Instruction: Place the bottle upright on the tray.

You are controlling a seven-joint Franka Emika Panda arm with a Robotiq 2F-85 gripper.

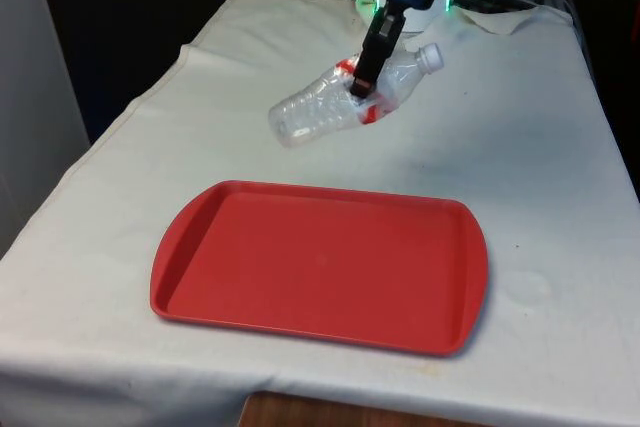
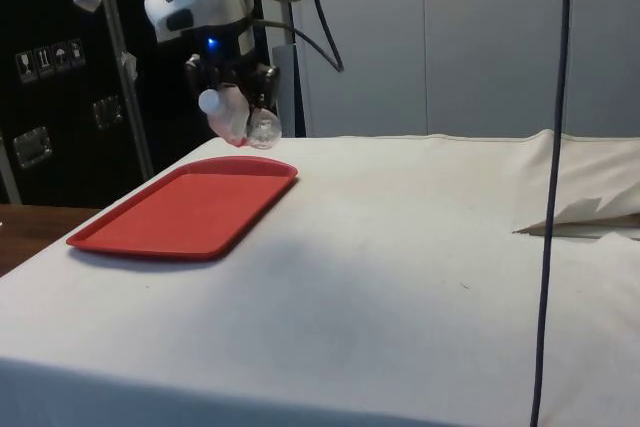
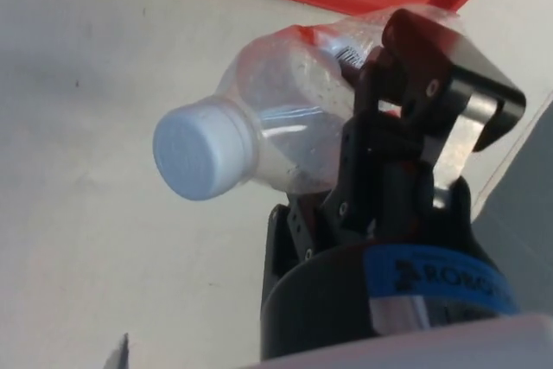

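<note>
A clear plastic bottle (image 1: 330, 102) with a white cap and a red label hangs in the air, lying nearly level, cap end raised towards the front view's right. My gripper (image 1: 365, 87) is shut on the bottle around its upper body, beyond the far edge of the red tray (image 1: 320, 265). From the side, the bottle (image 2: 240, 119) and gripper (image 2: 232, 87) hover above the tray's far end (image 2: 190, 212). In the wrist view the white cap (image 3: 203, 149) points away from the fingers (image 3: 415, 84), which clamp the bottle (image 3: 294, 118) at the label.
The tray lies flat near the table's front edge, nothing on it. White cloth (image 1: 520, 147) covers the table. A black cable (image 2: 555, 187) hangs in the side view's foreground, and a fold of cloth (image 2: 585, 212) rises at that view's right.
</note>
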